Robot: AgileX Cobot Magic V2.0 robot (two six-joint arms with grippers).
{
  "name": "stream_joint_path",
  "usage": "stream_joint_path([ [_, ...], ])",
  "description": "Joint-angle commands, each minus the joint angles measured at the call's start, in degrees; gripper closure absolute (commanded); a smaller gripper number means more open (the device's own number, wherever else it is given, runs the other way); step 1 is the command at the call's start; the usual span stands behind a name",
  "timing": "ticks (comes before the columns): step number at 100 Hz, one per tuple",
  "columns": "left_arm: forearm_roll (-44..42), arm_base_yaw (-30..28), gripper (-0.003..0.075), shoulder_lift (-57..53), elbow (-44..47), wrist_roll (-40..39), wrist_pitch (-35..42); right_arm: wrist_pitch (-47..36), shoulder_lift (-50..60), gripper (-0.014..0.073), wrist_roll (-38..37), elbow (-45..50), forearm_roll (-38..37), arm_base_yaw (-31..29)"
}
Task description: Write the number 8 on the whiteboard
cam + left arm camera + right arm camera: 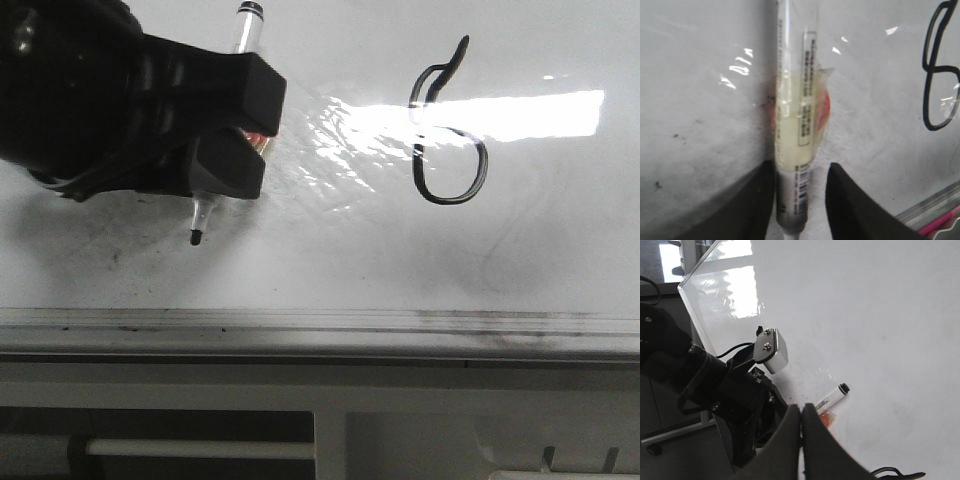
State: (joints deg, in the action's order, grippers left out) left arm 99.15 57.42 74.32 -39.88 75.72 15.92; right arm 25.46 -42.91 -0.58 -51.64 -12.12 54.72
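The left tool (235,135), a black two-fingered clamp on the robot's left arm, is open around a slim clear-barrelled marker pen (228,110) with a white printed label, yellowish tape and a spot of orange at the grip. In the left wrist view the two dark fingers (747,210) stand apart on either side of the pen's barrel (796,125), the grey lower end of the pen sitting between them. In the front view the pen is seen against the large glossy white whiteboard (330,250), its black tip toward the near edge; whether it touches the surface cannot be told. The pen's black-ringed cap end (249,10) sticks out above the tool.

The hand-drawn black number 8 (446,130) lies on the whiteboard well apart from the left tool, on the robot's right of it, with a narrow slanted upper loop over a rounder lower loop. A bright strip of reflected light (500,115) crosses the figure where the two loops meet. Grey smudges (130,240) mark the whiteboard around and below the pen tip. The whiteboard's metal-edged frame (320,325) runs along its near side, with a white shelf with slots (480,440) beneath it.

The right tool (801,440) has its dark fingers pressed together with nothing between them, held over the whiteboard (880,315) apart from the left tool, whose black arm (700,380) shows beyond it, as does the pen.
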Motion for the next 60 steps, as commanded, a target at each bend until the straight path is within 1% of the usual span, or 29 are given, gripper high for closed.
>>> stream_joint_path([
  [1,-0.24,-0.44,0.0328,0.02,-1.10,-0.44,5.90,-4.08,0.21,0.0652,-0.31,-2.00,-1.01,-0.39],
  [14,-0.24,-0.44,0.0295,-1.98,-1.10,-0.44,5.77,-2.10,0.43,0.0652,-0.31,-2.00,-2.30,-0.39],
  [31,0.04,0.84,0.0244,-11.26,-0.99,0.27,3.66,8.66,3.62,0.0629,-1.26,-1.45,-8.06,-0.67],
  [36,0.04,1.64,0.0235,-15.23,-0.86,2.07,2.06,11.25,5.55,0.0629,-4.05,-0.43,-11.05,-0.67],
  [41,0.04,2.55,0.0237,-18.89,-0.46,4.42,0.43,12.58,8.32,0.0629,-8.62,1.31,-15.43,-0.67],
  [52,0.04,4.43,0.0245,-26.26,1.76,9.30,-2.21,13.15,15.26,0.0631,-16.60,6.54,-23.99,-0.67],
  [56,0.04,5.09,0.0269,-28.88,3.05,10.68,-2.21,12.88,18.22,0.0635,-19.03,8.93,-26.84,-0.67],
  [60,0.04,5.40,0.0330,-31.46,4.39,11.54,-2.21,12.88,21.10,0.0635,-20.63,11.26,-29.47,-0.67],
])
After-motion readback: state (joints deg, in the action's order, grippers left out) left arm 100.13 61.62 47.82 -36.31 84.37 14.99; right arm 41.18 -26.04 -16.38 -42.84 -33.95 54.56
